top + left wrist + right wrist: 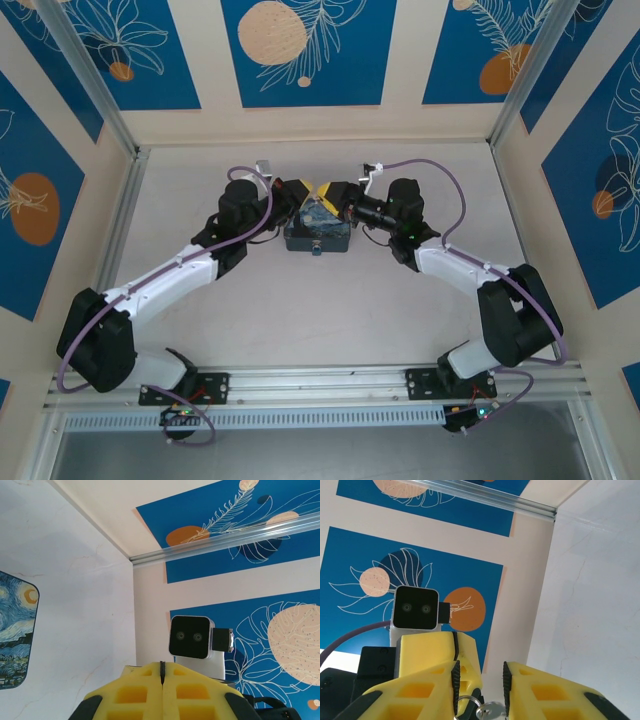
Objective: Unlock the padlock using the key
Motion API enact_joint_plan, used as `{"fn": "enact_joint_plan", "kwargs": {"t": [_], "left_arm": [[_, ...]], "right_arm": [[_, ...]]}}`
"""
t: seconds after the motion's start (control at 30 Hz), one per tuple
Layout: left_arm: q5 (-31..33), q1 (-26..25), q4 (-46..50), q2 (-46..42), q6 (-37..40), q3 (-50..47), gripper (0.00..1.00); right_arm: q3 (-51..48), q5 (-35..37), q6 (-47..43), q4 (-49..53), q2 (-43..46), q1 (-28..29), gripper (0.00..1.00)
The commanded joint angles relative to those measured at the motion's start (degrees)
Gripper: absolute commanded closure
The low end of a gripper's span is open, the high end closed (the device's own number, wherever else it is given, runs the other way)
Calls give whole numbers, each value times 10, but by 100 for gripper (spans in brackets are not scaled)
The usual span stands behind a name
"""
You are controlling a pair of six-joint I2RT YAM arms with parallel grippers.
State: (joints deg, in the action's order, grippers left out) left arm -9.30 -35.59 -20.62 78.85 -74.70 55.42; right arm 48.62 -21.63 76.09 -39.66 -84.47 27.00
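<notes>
Currently: left gripper (161, 666), yellow two-finger type, fingers pressed together and aimed at the opposite arm. Cannot tell if anything is pinched. Rectangular blue-and-yellow Starry Night tin (316, 236) on table, just near-side of both fingertips. Right gripper (480, 672), jaws apart, silvery ring and round metal piece (489, 710) in gap. Key or padlock shackle, cannot tell. Step judged: securing small part. Next needs firm pinch, then fine alignment. No legible writing.

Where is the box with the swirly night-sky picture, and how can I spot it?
Look at the middle of the pale table, where the left tool and the right tool meet. Right by them sits a little rectangular box. Its lid shows a dark blue swirly sky with yellow spots, unlike the plain yellow tools.
</notes>
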Motion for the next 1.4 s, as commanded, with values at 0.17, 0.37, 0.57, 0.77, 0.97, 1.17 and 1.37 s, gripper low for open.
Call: {"fn": "enact_joint_plan", "kwargs": {"t": [0.17,0.37,0.57,0.77,0.97,1.17,1.37], "left_arm": [[14,-9,-23,1,-5,-5,100],[17,-10,-23,3,-5,-6,100],[19,-10,-21,3,-4,-6,100],[22,-10,-17,1,-5,-7,100],[31,-11,-12,-4,-5,-9,100],[34,-11,-10,-2,-6,-9,100],[35,-11,-9,-2,-5,-7,100]], "right_arm": [[5,-15,3,-24,-6,10,74],[6,-19,3,-30,-10,15,77],[3,-20,4,-36,-7,16,71],[-1,-17,5,-38,-6,17,72],[-3,-16,6,-38,-6,18,76],[-11,-15,7,-39,-2,21,77],[-16,-13,7,-38,0,22,85]]}}
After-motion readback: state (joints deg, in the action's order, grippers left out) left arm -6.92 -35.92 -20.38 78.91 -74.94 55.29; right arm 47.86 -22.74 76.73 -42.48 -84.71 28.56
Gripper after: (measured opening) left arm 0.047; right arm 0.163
